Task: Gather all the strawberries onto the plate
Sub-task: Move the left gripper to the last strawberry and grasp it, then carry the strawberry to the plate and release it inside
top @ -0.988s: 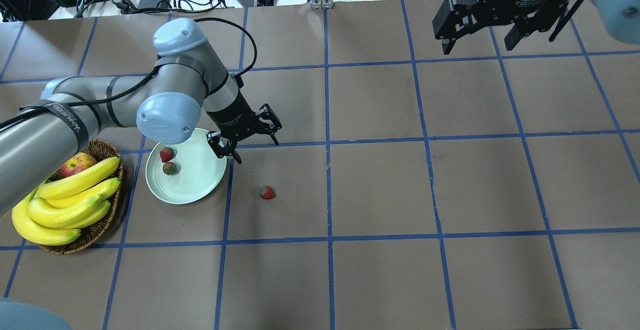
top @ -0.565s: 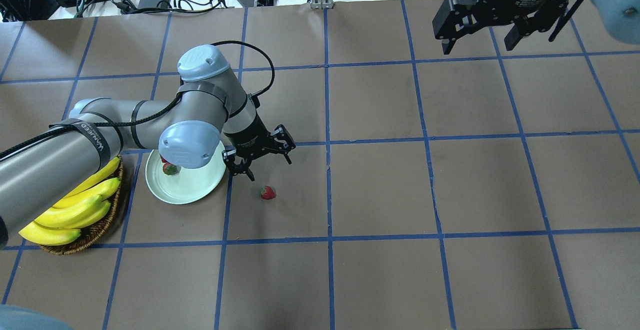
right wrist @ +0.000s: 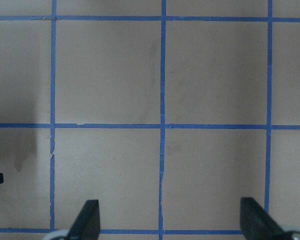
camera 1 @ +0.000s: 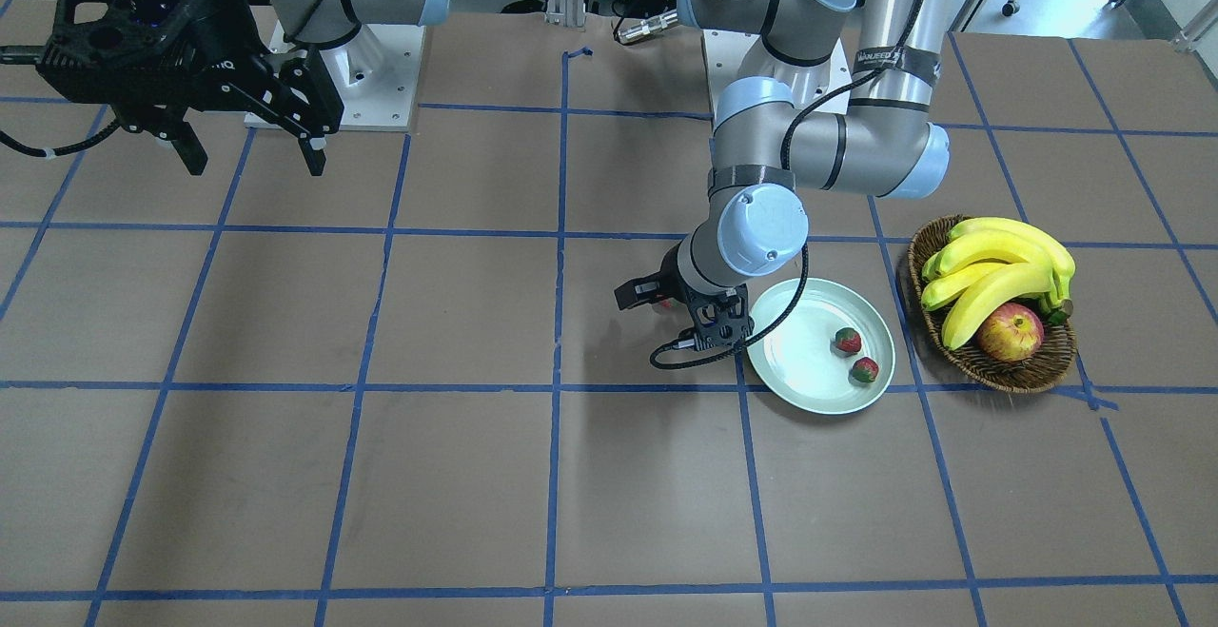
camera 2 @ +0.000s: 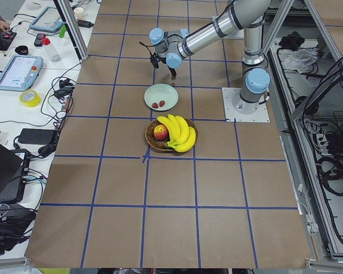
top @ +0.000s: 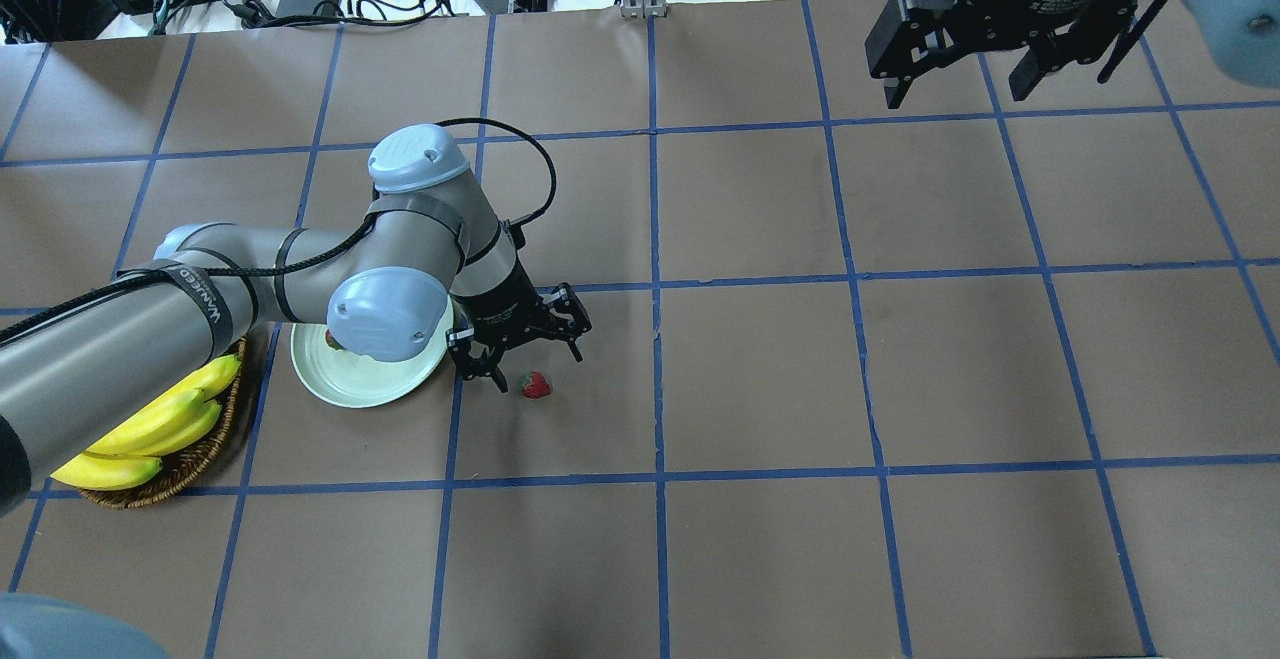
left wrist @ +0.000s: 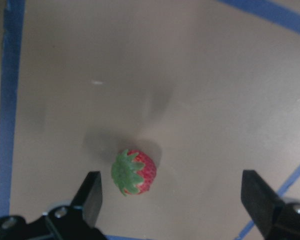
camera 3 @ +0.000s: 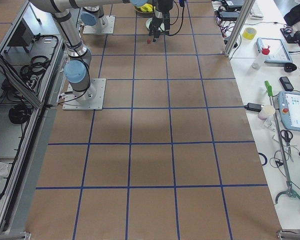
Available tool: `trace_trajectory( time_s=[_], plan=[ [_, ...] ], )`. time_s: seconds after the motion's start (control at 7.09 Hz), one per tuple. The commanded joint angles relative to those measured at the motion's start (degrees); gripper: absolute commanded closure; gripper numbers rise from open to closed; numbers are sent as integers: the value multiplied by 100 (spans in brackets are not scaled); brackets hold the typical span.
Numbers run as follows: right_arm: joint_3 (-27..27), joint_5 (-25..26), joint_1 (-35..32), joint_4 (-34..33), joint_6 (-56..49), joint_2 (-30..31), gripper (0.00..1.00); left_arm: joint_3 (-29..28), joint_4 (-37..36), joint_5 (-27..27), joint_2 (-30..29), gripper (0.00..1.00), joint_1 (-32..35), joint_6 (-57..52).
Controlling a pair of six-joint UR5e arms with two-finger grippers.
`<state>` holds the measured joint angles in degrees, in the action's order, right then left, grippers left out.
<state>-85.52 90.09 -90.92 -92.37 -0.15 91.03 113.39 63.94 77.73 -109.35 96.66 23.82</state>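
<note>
Well, starting at my far left, beyond the plate [top: 372,391], sits the wicker basket [top: 172,466] with bananas [top: 150,421] and an apple [camera 1: 1010,333]. The strap [top: 204,303] on my left arm carries white lettering I read as "WANJEED". Two strawberries [camera 1: 847,341] lie inside the plate, close together near the rim on the basket side. Just off the plate's other side, my left gripper [top: 538,368] hangs low over the brown paper with its jaws spread wide and nothing between them. The third strawberry [left wrist: 134,171] lies on the table there, outside the plate, between my two fingers and closer to one of them, green cap showing. Well away from the plate, far across the blue-taped table [top: 760,379], my right gripper [top: 957,94] is raised, jaws wide and empty; its body reads "2F Adaptive".
</note>
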Motion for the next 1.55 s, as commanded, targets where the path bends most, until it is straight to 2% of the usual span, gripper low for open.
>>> trace_trajectory(
  time_s=[0.0, 0.14, 0.42, 0.56, 0.71, 0.99, 1.13, 1.41],
  plan=[
    [0, 0, 13, 0, -2, -7, 0, 70, -13, 5, -7, 13, 2, -70],
    [0, 9, 13, 0, -2, 2, 0, 61, -22, 5, -16, 54, 2, -70],
    [0, 0, 4, 0, -29, 2, 0, 35, -39, 14, -42, 90, -7, -79],
    [0, 0, 4, -9, -29, -7, 0, 0, -48, 5, -42, 100, -7, -79],
    [0, 0, 4, -9, -29, -7, 0, -253, -40, 22, -7, 100, -15, -71],
    [0, -9, 4, -9, -29, -7, 0, -1025, 432, 31, 98, 100, -33, -79],
    [0, 0, 4, -9, -29, -7, 0, -1386, 748, 475, 116, 100, -259, -401],
    [0, -9, 4, -9, -29, -7, 0, -1793, 1452, 724, 151, 100, -1180, -1997]
  ],
)
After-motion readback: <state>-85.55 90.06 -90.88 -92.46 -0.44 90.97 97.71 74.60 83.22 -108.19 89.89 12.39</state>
